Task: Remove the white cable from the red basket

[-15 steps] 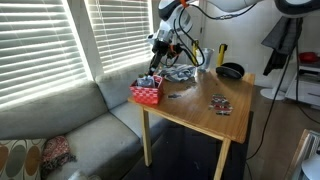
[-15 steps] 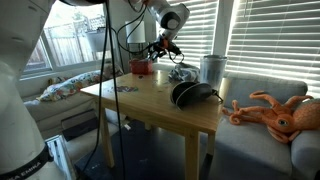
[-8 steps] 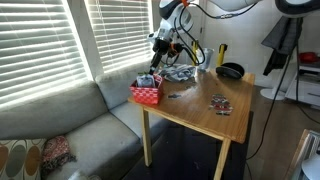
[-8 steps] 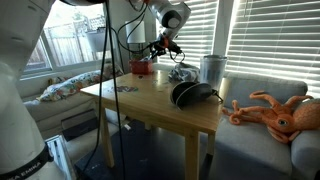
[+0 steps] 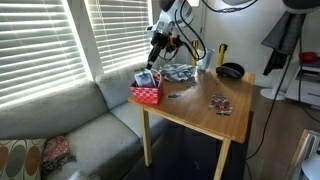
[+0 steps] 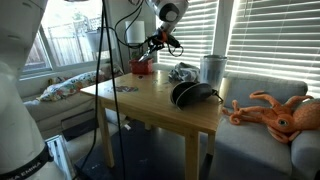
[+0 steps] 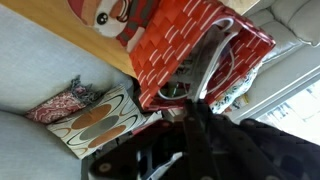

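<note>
The red basket (image 5: 146,95) stands at the table corner by the window, and shows in both exterior views (image 6: 141,68). In the wrist view it (image 7: 165,50) lies below the jaws with its latticed sides in sight. My gripper (image 5: 154,60) hangs just above it, also seen in an exterior view (image 6: 151,44). The dark jaws (image 7: 196,105) are shut on the white cable (image 7: 211,58). Its strands run from the basket up to the jaws. In an exterior view the cable (image 5: 148,78) dangles between gripper and basket.
A grey-and-white patterned heap (image 5: 180,72) lies behind the basket. Small cards (image 5: 219,104), black headphones (image 6: 190,94) and a white cylinder (image 6: 212,68) share the wooden table (image 5: 200,112). A grey sofa (image 5: 80,125) lies below the basket corner.
My gripper has risen a little above the basket, drawing the white cable up with it. The basket has stayed in place.
</note>
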You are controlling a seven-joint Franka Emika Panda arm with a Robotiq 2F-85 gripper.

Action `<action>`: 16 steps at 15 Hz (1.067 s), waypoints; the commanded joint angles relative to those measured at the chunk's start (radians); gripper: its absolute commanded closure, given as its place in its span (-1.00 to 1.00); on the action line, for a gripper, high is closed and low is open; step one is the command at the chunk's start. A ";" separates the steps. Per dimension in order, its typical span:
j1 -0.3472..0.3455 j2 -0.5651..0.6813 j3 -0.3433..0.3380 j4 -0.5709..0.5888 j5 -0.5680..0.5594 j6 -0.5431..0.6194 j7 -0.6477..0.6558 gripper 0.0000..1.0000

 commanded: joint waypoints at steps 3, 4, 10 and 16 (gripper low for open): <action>-0.024 -0.098 0.011 -0.045 0.024 -0.011 -0.001 0.96; -0.026 -0.113 0.009 -0.055 0.029 -0.008 -0.001 0.96; -0.045 -0.216 -0.003 -0.141 0.069 0.012 -0.008 0.96; -0.047 -0.393 -0.038 -0.289 0.107 0.046 -0.011 0.96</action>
